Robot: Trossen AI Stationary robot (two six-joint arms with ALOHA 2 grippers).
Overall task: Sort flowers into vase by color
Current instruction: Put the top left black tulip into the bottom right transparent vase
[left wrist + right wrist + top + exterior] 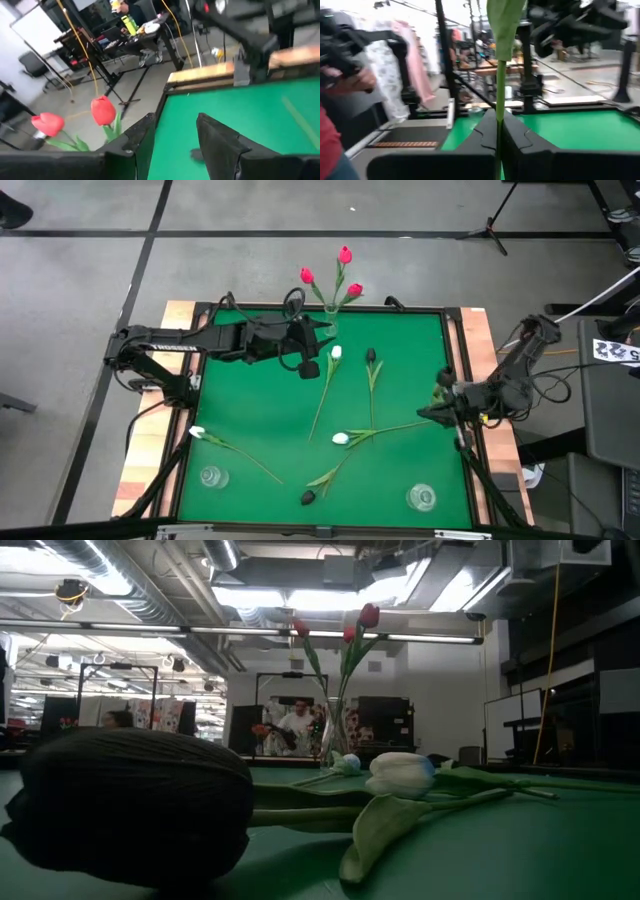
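Three red flowers [345, 255] stand in a glass vase [330, 320] at the table's far edge. On the green table lie white flowers [336, 352], [341, 438], [197, 432] and black ones [370, 355], [308, 497]. My left gripper [175, 117] hangs open above the table just beside the vase [312, 350], with nothing between its fingers. At the table's right edge my right gripper [435, 408] is shut on a green flower stem [500, 75]; that flower's head is black. My right gripper pinches a thin green stem [500, 95] between its two fingers. The fingers point about level, in from the table's right side, and lie across the stem. The stem rises upright above the fingers to a leaf [505, 20]; its lower end is hidden by the fingers.
Two empty glass vases stand near the front edge, at the left [211, 476] and at the right [421, 498]. A raised dark frame [455, 330] rims the table. People show in the room beyond.
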